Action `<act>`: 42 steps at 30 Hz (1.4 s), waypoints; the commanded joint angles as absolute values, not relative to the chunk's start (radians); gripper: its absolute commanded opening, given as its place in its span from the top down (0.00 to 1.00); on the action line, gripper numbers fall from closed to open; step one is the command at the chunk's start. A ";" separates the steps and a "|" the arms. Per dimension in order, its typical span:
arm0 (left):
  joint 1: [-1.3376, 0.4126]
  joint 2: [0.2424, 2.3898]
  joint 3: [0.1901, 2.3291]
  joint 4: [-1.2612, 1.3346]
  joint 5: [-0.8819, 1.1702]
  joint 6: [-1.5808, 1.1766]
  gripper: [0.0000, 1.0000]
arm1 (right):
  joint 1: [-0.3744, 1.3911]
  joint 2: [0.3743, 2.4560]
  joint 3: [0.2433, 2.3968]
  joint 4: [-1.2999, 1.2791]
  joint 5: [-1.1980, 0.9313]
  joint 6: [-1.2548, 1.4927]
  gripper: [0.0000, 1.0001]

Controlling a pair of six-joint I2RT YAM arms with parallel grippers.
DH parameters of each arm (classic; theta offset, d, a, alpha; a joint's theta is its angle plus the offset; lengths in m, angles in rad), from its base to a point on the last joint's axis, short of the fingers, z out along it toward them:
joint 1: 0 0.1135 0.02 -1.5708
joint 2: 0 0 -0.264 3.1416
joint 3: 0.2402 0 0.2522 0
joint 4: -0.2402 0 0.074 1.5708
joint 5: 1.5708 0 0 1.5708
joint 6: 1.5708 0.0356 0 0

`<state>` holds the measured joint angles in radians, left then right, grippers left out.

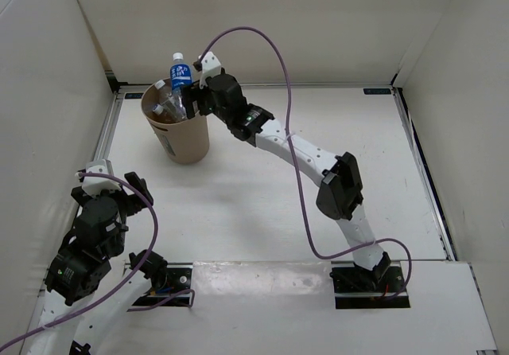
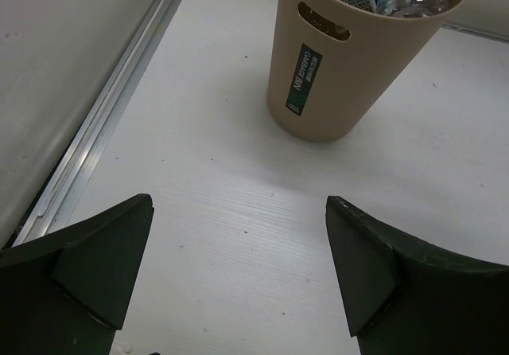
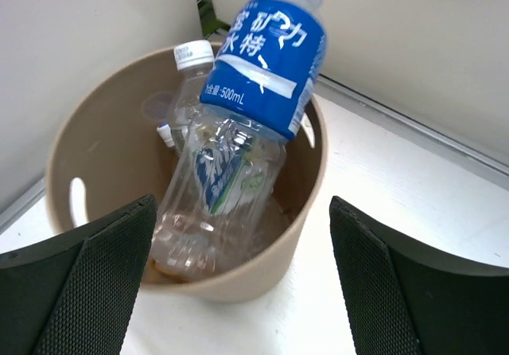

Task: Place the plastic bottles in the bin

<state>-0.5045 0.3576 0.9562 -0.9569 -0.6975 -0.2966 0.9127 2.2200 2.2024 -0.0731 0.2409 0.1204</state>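
Hovering right hand point(image 3: 242, 283), spread wide beside bin point(image 1: 191, 144), blue-label bottle point(image 3: 266, 60) leaning inside

The tan-brown cylindrical paper-like bin point(image 2: 350, 84) carries a dark green label point(image 2: 300, 79) with white letters that read "GARBAGE BIN". The clear plastic bottle with the blue label point(image 3: 266, 60) shows large white Chinese characters and, lower, "500mL". The print on a white bottle cap point(image 3: 193, 54) is too small to read.
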 commanded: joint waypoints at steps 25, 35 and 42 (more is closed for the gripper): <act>-0.509 0.422 0.946 -0.950 -0.712 -0.299 0.00 | 1.069 1.140 1.396 -0.747 0.807 0.296 0.10; -0.509 0.393 0.868 -0.853 -0.678 -0.239 0.00 | 0.973 0.755 1.177 -0.894 0.756 0.439 0.10; -0.528 0.380 0.759 -0.726 -0.480 -0.157 0.00 | 0.844 0.683 1.178 -0.956 0.663 0.434 0.10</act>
